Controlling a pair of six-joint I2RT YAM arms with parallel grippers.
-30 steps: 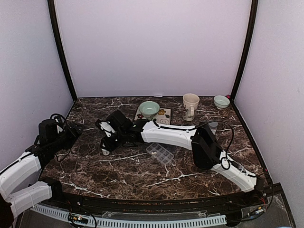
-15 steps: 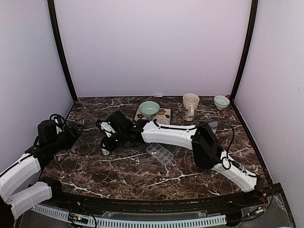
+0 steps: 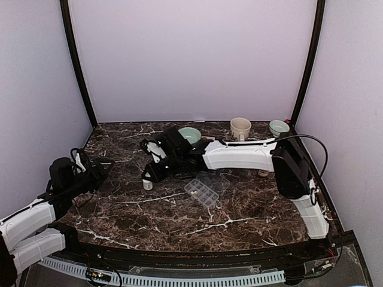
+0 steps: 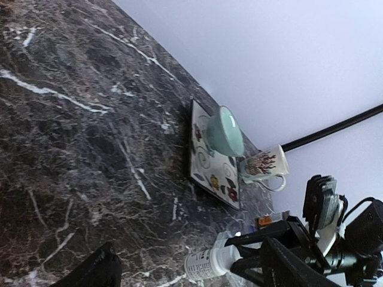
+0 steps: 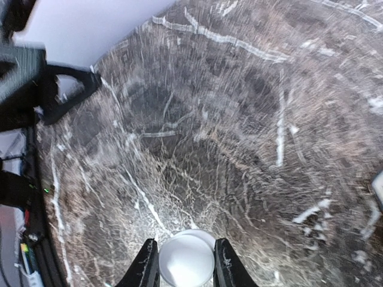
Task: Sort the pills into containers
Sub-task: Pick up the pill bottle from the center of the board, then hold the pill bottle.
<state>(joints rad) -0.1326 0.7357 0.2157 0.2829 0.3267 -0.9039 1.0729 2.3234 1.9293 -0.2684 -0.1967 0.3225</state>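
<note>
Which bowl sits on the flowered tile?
The pale green bowl, left of the mug; the smaller bowl stands off the tile, right of the mug.

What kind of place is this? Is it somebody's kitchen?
Probably not a kitchen. It looks like a robot test booth. Plain walls close in a marble-look table, a left arm and a right arm work over it, and a mug and clear pill box sit like props.

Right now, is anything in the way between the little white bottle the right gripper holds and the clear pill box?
Nothing visible. The right gripper grips the white bottle left of the pill box, with only bare marble table between them. The green bowl and mug stand farther back.
</note>
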